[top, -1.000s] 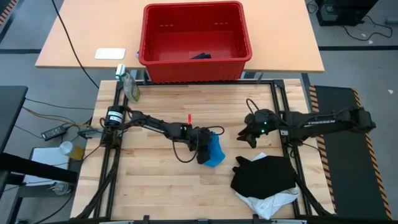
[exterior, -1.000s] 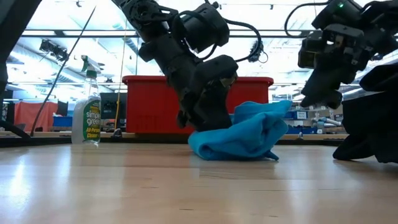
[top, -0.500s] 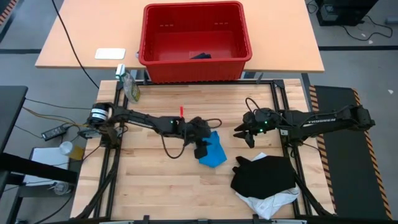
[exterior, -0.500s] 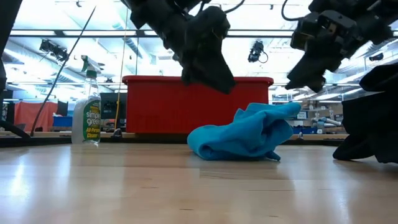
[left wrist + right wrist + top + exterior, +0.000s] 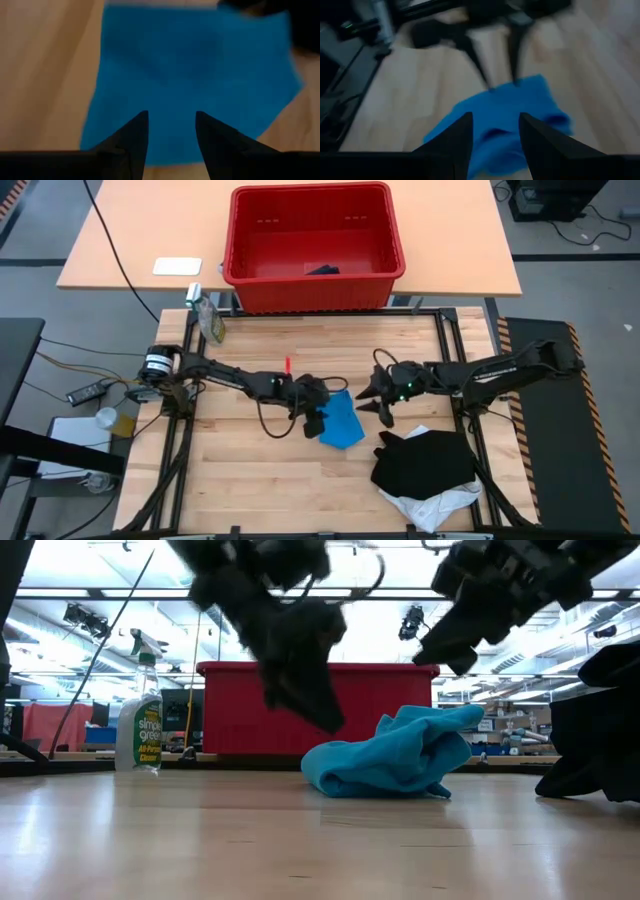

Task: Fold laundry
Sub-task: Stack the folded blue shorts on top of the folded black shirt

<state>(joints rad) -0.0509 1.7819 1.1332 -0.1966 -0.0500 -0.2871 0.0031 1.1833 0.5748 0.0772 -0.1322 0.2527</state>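
The bright blue garment (image 5: 343,423) lies crumpled on the table's middle (image 5: 395,755). My left gripper (image 5: 313,420) hangs open just left of it and above it (image 5: 300,690); its wrist view shows the blue cloth (image 5: 190,75) beyond the spread fingers. My right gripper (image 5: 378,402) is open too, above the cloth's right side (image 5: 450,640), looking down on the blue garment (image 5: 505,120). The black garment (image 5: 425,460) lies heaped at the near right, on top of the white one (image 5: 437,502).
A red basket (image 5: 315,245) with a dark item inside stands on the far table. A spray bottle (image 5: 207,315) stands at the table's far left corner. Bare wood (image 5: 250,480) lies near and left of the blue garment.
My left gripper has risen off the table beside the blue garment and drawn back a little toward the left edge. My right gripper has moved toward the table's left, toward the blue garment, rolling as it went. The blue garment has stayed where it was.
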